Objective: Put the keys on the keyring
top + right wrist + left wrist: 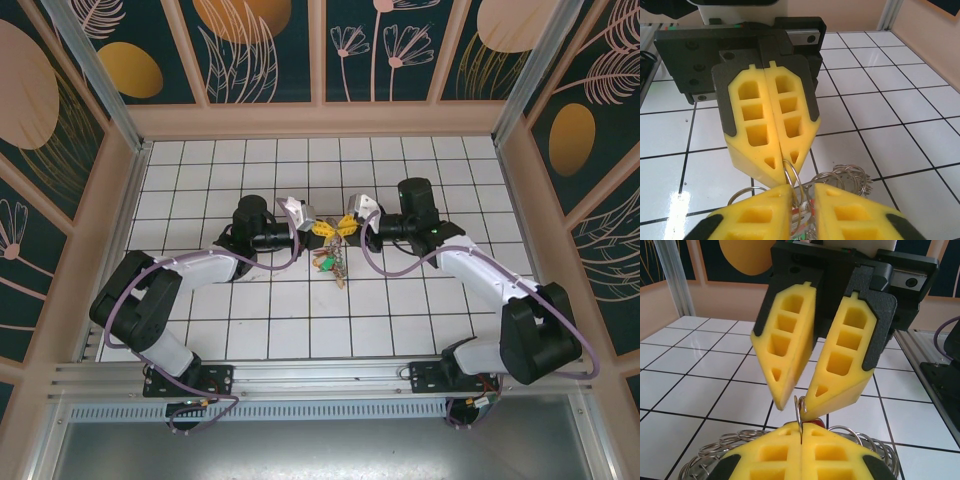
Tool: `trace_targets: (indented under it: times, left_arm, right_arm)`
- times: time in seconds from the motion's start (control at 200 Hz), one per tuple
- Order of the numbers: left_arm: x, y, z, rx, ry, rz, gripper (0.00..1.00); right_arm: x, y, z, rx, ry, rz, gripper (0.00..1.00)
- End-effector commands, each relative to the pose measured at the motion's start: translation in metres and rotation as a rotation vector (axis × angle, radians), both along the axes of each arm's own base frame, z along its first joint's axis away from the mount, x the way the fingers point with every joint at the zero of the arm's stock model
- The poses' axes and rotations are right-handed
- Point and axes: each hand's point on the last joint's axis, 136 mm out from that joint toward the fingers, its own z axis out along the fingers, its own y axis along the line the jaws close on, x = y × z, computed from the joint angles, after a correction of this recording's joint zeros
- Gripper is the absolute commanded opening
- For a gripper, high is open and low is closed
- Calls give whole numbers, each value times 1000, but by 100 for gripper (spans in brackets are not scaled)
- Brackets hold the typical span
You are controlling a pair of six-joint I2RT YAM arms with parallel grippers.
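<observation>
Left gripper is clamped shut on a small ring to steady it. Right gripper has its jaws slightly apart around that ring, probably lining up. Keys bunch at 6 o'clock of the fingertips, with the keyring beside them.

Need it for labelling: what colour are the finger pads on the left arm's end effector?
Bright yellow pads with hollow cells; clearest in the right wrist view.

The left gripper, nearest at the bottom, presses its yellow fingers together on a thin wire ring that stands upright. The right gripper faces it from beyond, with fingertips slightly apart astride that ring. The beaded keyring curves out left and right over white floor tiles.
</observation>
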Motion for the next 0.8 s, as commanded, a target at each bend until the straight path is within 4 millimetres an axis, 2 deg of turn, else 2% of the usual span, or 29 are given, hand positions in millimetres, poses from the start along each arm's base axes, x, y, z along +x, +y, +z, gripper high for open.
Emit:
trace_targets:
  times: [0.0, 0.135, 0.275, 0.35, 0.495, 0.611, 0.666, 0.681, 0.796]
  left_arm:
    - [-6, -4, 16, -41, -43, -52, 0]
    - [-5, -5, 17, -40, -44, -50, 0]
    - [-3, -5, 8, 7, -34, -47, 0]
    - [0, -6, 0, 60, -36, -51, 12]
    - [4, -4, -14, 163, -46, -49, 22]
    - [5, -4, -21, 230, -40, -68, 22]
    - [4, -2, -32, 271, -26, -69, 22]
    - [8, -4, -24, 268, -45, -65, 22]
    - [9, -3, -27, 300, -53, -66, 18]
  right_arm:
    - [0, 4, 6, 6, -20, 35, 12]
    - [0, 5, 8, 3, -15, 38, 0]
    - [-1, 6, 11, -15, -14, 45, 0]
    - [-1, 7, 11, -41, -4, 44, 0]
    - [2, 9, 10, -101, 26, 23, 0]
    - [4, 11, 8, -136, 37, 12, 0]
    - [3, 12, 9, -138, 33, 13, 0]
    - [3, 12, 10, -139, 32, 14, 0]
    - [3, 15, 11, -153, 27, 9, 0]
